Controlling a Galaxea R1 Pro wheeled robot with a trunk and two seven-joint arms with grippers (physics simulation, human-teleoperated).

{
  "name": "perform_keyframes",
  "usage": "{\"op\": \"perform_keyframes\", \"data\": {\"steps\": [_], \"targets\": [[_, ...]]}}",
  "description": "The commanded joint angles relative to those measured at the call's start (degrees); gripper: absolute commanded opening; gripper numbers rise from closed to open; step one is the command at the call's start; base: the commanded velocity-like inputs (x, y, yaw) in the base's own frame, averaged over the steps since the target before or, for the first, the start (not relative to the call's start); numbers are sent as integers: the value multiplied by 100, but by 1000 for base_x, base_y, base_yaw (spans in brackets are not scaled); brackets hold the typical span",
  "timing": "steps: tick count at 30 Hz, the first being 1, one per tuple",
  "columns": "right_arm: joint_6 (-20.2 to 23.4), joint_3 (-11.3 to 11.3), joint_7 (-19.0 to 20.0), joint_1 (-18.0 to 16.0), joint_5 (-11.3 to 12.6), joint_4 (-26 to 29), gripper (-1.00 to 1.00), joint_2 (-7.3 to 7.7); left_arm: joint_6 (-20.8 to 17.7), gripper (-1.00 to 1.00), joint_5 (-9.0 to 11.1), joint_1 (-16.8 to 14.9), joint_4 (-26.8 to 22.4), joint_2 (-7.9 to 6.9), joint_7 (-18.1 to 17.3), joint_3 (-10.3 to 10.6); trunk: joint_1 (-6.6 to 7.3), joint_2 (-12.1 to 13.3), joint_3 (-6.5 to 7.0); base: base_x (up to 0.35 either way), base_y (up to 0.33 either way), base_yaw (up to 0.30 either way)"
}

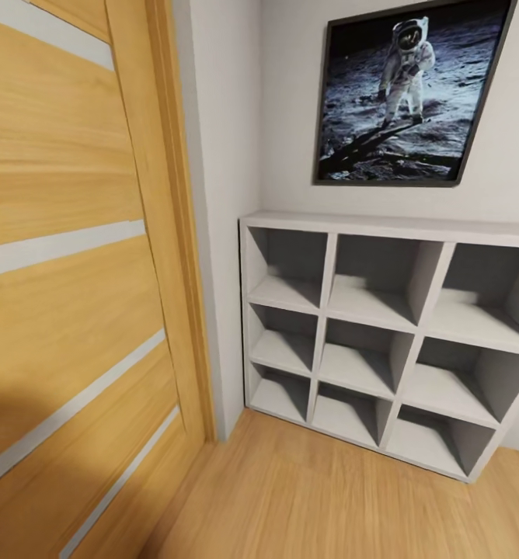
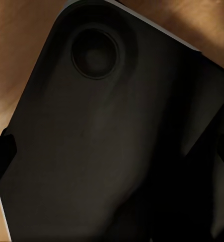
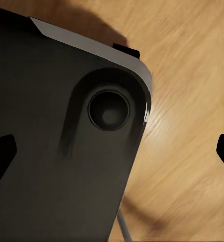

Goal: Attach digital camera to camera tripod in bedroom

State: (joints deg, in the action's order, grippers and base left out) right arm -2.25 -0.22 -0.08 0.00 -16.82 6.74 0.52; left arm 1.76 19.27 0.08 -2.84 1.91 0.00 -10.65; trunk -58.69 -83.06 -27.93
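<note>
facing a wooden door and a white wall, you are on the way, and neither the digital camera nor the camera tripod is before you; where they stand cannot be told from here. take the grey cube shelf as your landmark. the door, with its pale stripes, stands just beside the shelf across a narrow wall corner, and it blocks that side. the light wood floor runs out in front of the shelf. above the shelf hangs a framed astronaut picture. the shelf's compartments all look bare.

judging by this, the step in hand is driving to the bedroom, so turn the base away from the shelf and door with room to spare, and keep the arms tucked so nothing clips the door frame.

each wrist camera looks down on the robot's dark base over the floor. the left gripper and right gripper show dark fingertips at the picture edges, spread wide apart, holding nothing.
</note>
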Motion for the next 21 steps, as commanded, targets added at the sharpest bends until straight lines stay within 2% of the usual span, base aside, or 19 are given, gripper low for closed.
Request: {"op": "perform_keyframes", "data": {"steps": [1, 15, 21], "targets": [[-12, -4, -1, 0, -32, 2, 100, 1, 9, 100, -1, 1, -6, 3, 0, -43, -3, -2, -4, 323, 0, 0], [-4, -5, -1, 0, -32, 2, 100, 1, 9, 100, 0, 1, -6, 3, 0, -43, -3, -2, -4, 317, 0, 0], [-25, -3, -1, 0, -29, 2, 100, 1, 15, 100, -16, 1, -6, 3, 0, -43, -3, -2, -4, 149, 0, 0]]}}
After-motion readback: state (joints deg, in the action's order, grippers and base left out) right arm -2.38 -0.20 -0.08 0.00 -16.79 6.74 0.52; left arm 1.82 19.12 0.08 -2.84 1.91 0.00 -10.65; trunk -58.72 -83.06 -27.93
